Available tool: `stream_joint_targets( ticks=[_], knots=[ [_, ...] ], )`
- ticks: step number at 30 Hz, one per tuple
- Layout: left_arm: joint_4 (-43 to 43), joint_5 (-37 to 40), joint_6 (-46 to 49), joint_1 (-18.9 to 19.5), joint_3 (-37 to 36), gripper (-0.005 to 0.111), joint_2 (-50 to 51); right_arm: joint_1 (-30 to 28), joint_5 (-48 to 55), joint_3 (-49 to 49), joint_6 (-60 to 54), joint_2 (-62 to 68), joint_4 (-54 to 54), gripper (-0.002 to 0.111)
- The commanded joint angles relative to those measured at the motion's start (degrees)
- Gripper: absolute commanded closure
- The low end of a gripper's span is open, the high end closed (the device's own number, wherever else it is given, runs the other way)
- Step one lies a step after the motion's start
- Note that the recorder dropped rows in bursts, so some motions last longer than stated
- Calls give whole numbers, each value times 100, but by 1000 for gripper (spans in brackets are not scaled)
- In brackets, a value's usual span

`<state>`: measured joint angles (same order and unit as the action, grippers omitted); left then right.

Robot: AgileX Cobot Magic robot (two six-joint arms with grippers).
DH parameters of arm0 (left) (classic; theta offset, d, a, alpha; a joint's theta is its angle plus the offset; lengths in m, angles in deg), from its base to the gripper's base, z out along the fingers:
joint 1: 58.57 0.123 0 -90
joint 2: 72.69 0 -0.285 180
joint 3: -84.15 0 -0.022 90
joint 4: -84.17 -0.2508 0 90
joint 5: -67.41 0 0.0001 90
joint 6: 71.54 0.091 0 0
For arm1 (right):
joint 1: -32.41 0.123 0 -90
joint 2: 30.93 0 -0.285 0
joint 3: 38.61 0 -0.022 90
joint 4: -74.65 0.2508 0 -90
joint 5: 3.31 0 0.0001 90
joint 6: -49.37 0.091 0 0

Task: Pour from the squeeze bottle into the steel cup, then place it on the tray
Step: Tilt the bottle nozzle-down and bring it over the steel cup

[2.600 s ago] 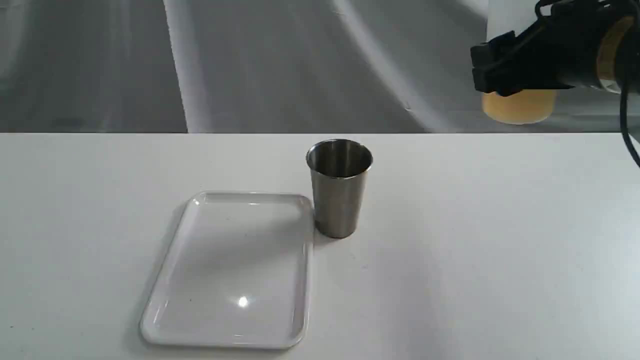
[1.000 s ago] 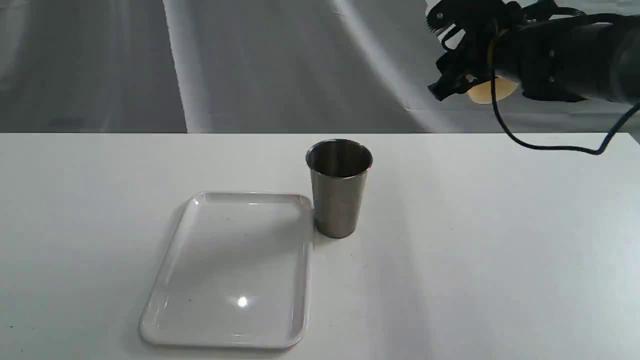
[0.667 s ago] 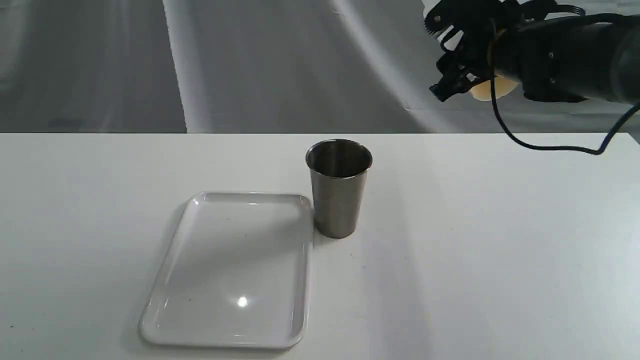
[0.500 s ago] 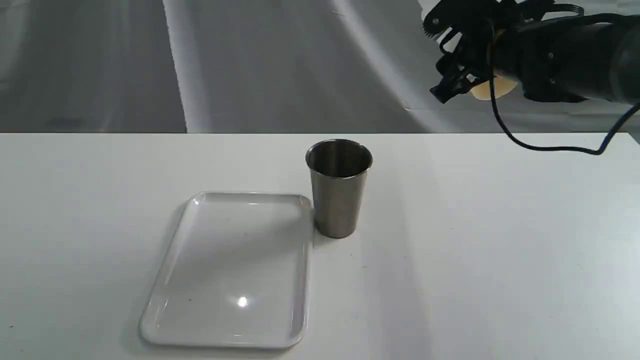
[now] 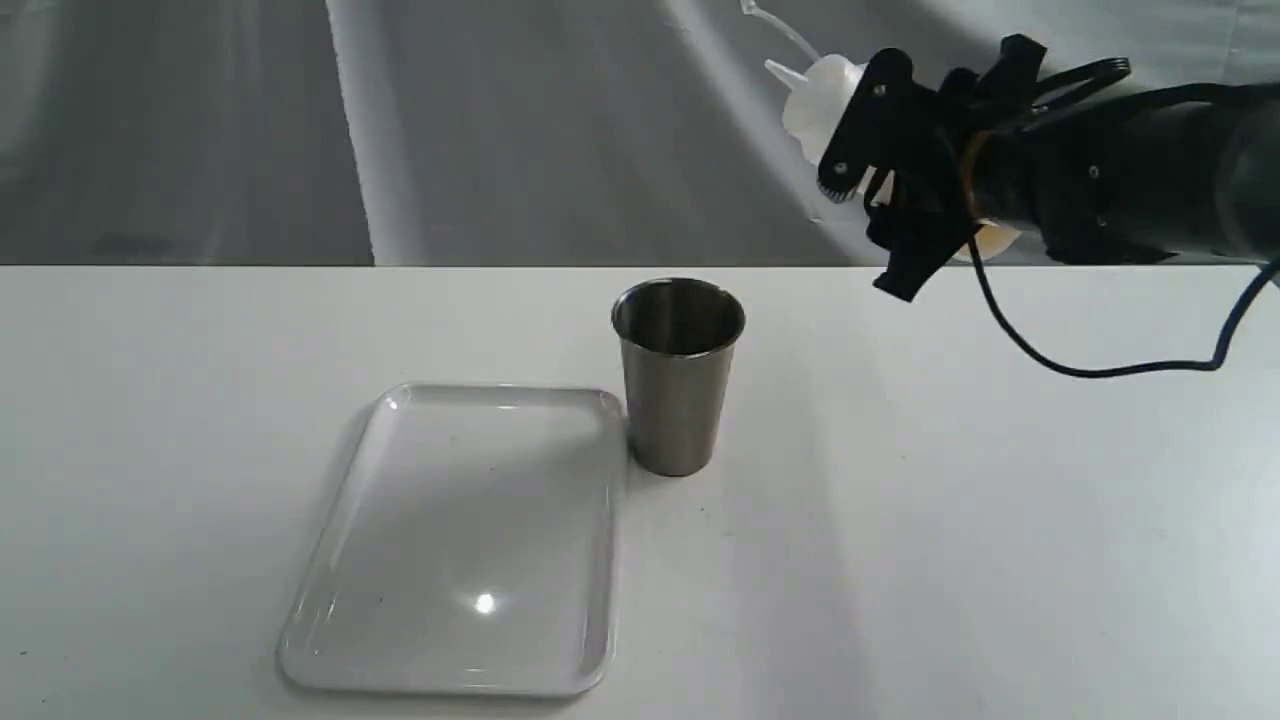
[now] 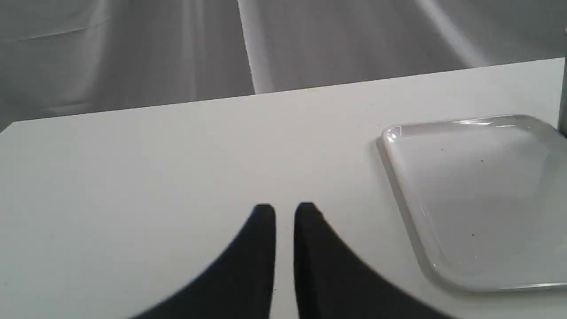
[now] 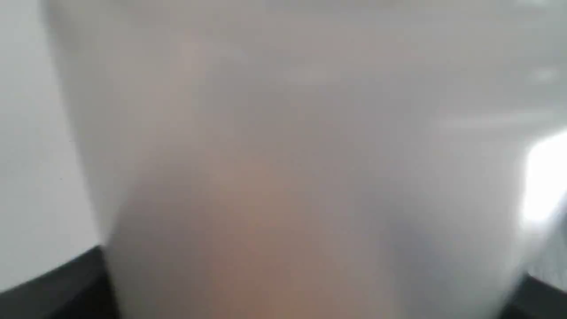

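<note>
A plain white counter (image 5: 1000, 550) fills the lower part of the exterior view. It ends at a straight far edge, and behind it hangs a grey cloth (image 5: 500, 130) with pale folds. The tray (image 5: 330, 540) lies flat on the counter with nothing on it. The cup (image 5: 675, 400) stands upright just beside the tray's far right corner. Whether they touch cannot be told.

Up in the air, right of the cup, the right fingers (image 5: 860, 130) clamp the bottle (image 5: 825, 95). It is tilted, with its nozzle pointing up and left, short of the cup's mouth. A black cable (image 5: 1100, 370) sags under that arm. In the right wrist view the bottle (image 7: 283, 155) is a blur that blocks nearly everything.

The left fingers (image 6: 261, 248) hold nothing. Only a thin slit shows between them, over bare counter (image 6: 133, 168) well apart from the tray (image 6: 398, 146).
</note>
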<state>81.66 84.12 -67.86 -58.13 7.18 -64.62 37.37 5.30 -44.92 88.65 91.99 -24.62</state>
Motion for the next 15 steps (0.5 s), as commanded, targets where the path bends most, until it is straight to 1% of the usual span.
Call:
stream_joint_targets(
  ticks=[1,5,11,15],
  knots=[
    [-3,-37,-19,18,-25,98,-29,62,-49,90,-420,-191,-68,108],
    [-3,-37,-19,18,-25,98,-29,109,-49,149,-943,-202,-68,108],
    [-3,-37,-19,18,-25,98,-29,120,61,153,-1009,-160,-68,108],
    [-3,-37,-19,18,-25,98,-29,166,123,153,-1417,-137,-68,108]
  ],
)
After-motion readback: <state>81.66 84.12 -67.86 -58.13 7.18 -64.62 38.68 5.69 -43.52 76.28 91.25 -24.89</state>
